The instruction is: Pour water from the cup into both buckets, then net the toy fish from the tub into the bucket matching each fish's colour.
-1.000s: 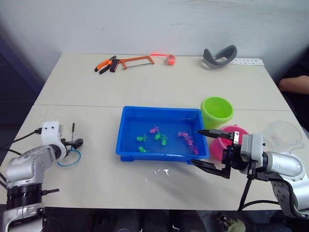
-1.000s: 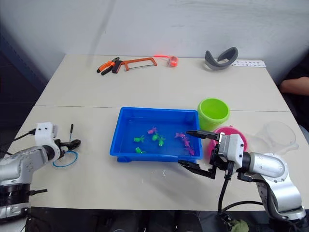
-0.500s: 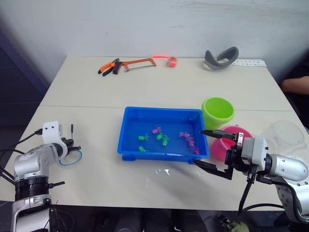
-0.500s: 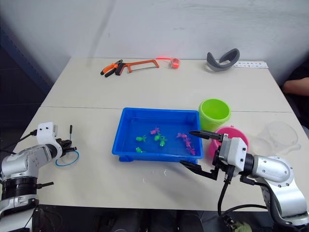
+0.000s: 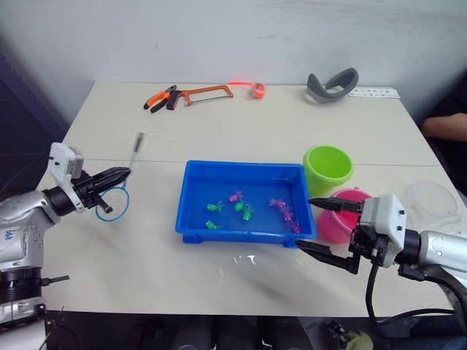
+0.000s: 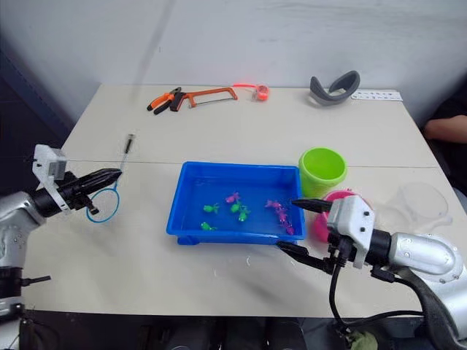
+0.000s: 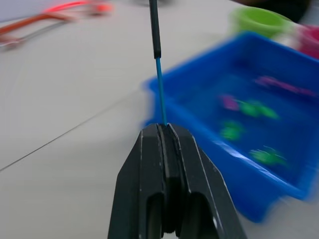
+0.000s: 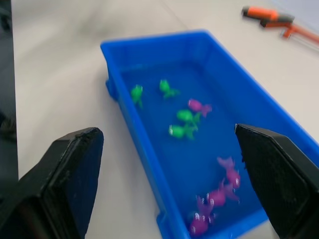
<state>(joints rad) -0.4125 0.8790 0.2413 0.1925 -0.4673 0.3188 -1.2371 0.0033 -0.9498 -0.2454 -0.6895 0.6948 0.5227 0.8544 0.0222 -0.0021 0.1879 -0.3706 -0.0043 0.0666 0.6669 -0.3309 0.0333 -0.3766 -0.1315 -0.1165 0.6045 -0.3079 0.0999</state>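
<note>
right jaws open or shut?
Open. The right gripper has its jaws spread wide, one by the pink bucket, the other low by the tub corner, nothing between them.

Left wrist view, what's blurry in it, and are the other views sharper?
Left wrist view: shut black fingers and the thin net handle are crisp, the blue plastic tub smeared by motion. Right wrist view: mild blur on the small toy fish. Left eye view: mostly sharp, net handle streaked.

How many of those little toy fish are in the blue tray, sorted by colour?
Green fish: 4
Pink fish: 4
Total in the blue tub: 8
</note>
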